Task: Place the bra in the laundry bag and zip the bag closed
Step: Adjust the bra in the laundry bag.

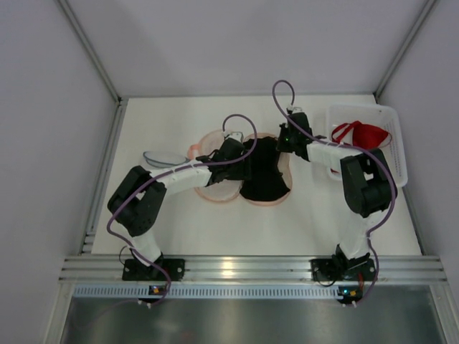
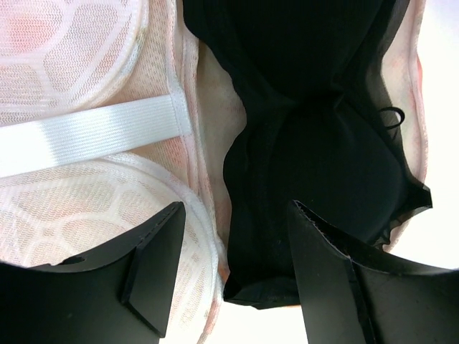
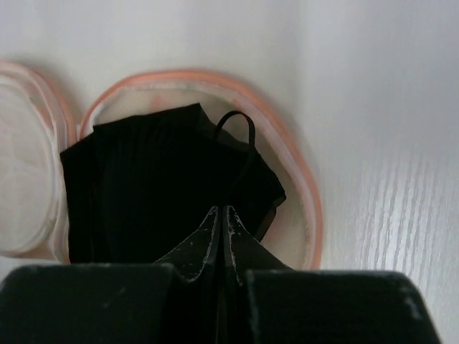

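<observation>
Lying in the laundry bag (image 2: 72,64), bra (image 2: 323,143) sits beneath left tool (image 2: 237,215).

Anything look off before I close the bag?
Yes. The bra is not fully tucked: in the left wrist view one corner seems to poke over the bag's rim, and a strap loop lies loose. Either could catch the zip.
</observation>
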`<state>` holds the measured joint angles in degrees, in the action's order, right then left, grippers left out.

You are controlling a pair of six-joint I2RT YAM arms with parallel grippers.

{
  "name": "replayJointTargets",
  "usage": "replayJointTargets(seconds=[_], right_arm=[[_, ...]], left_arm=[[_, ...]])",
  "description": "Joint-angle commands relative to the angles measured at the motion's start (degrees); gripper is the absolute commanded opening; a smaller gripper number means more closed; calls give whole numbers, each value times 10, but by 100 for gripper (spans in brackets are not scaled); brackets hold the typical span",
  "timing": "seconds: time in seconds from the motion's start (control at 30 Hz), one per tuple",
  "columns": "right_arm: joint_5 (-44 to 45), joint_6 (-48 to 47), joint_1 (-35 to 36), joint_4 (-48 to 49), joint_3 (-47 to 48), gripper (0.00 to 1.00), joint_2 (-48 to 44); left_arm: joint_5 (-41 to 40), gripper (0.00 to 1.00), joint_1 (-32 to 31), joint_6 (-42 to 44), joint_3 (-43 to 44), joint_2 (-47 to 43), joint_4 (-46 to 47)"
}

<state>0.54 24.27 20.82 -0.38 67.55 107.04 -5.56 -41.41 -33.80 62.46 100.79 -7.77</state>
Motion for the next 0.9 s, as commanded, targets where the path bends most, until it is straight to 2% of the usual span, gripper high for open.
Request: replayJointTargets(seconds=[0.0, 0.13, 0.33, 0.43, 0.47, 0.57, 0.6, 0.67, 0.73, 0.87], right_arm=[[3, 10, 18, -13, -16, 0, -28], [25, 11, 23, -30, -45, 1, -48], [13, 9, 22, -30, -58, 8, -34], [11, -4, 23, -37, -44, 24, -30], [20, -10, 22, -44, -32, 40, -33], [37, -33, 21, -75, 8, 62, -50], [37, -39, 22, -84, 20, 67, -56], [21, -53, 20, -114, 61, 73, -73], [1, -52, 20, -127, 79, 74, -84], [-47, -27, 21, -106, 57, 77, -121]], left_arm=[[-12, 64, -3, -11, -1, -2, 40], [-20, 64, -3, -9, -1, -7, 41], [-9, 64, -3, -8, -1, -7, 43], [-6, 64, -3, -3, -3, -9, 43], [-7, 64, -3, 0, -6, -13, 43], [-19, 65, -3, 6, -10, -24, 43], [-21, 65, -3, 10, -11, -26, 43], [-26, 65, -3, 13, -11, -35, 43], [-31, 65, -3, 15, -12, -48, 43], [-38, 65, -3, 15, -19, -76, 37]])
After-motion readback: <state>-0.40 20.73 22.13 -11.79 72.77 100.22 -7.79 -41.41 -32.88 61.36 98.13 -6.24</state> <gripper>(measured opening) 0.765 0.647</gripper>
